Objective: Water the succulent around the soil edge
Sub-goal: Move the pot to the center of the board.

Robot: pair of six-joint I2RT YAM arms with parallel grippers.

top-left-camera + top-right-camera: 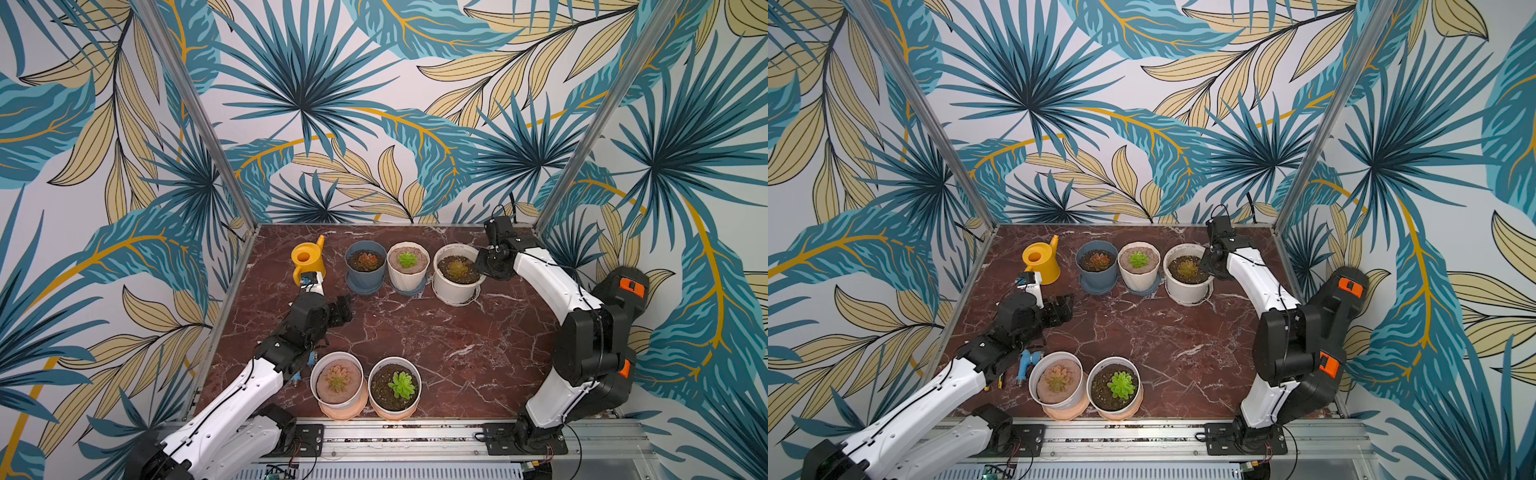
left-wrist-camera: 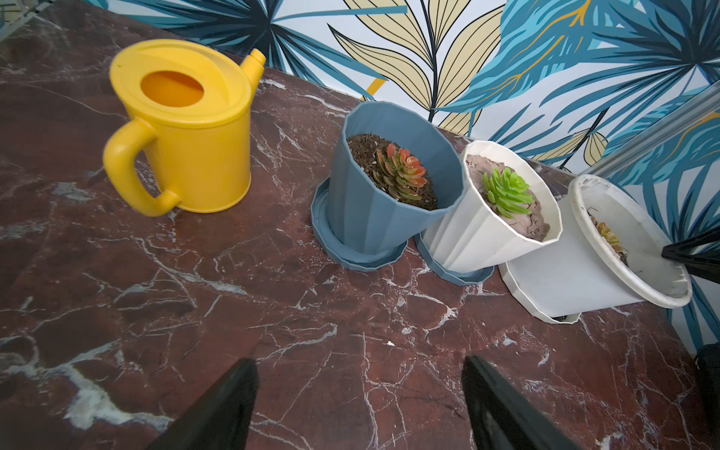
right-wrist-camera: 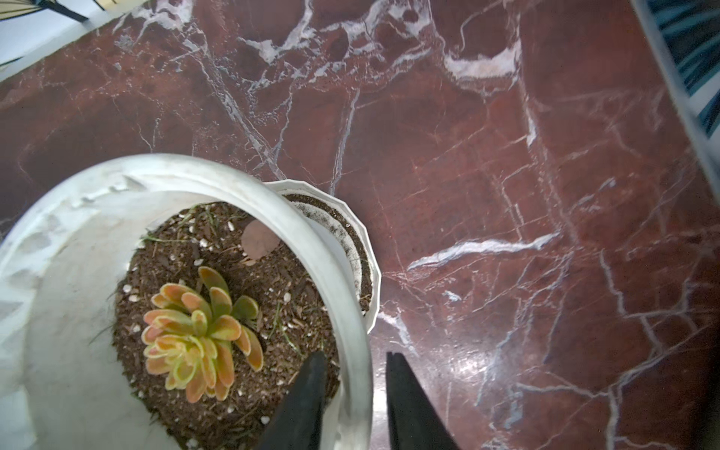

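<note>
1. Red-veined marble bench (image 1: 415, 324), leafy wallpaper behind. The succulent (image 3: 198, 331) I take as the target sits in the white pot (image 1: 451, 293), upper right of the bench in both top views.
2. The right pincer (image 3: 354, 356) straddles that pot's rim, one finger over the soil (image 3: 272, 296) and one outside. Its jaws are parted, with a gap on the outer side, so it is not clamped. It should lift straight up so the pot does not tip.
3. The left pincer (image 2: 359, 361) gapes wide and empty over bare bench. The watering can (image 2: 183, 128) stands upright at upper left, its handle (image 2: 124, 171) turned toward the pincer. Approach the handle squarely and close on its upright stretch.
4. When pouring, keep the spout over the soil by the pot wall, off the leaves.
</note>
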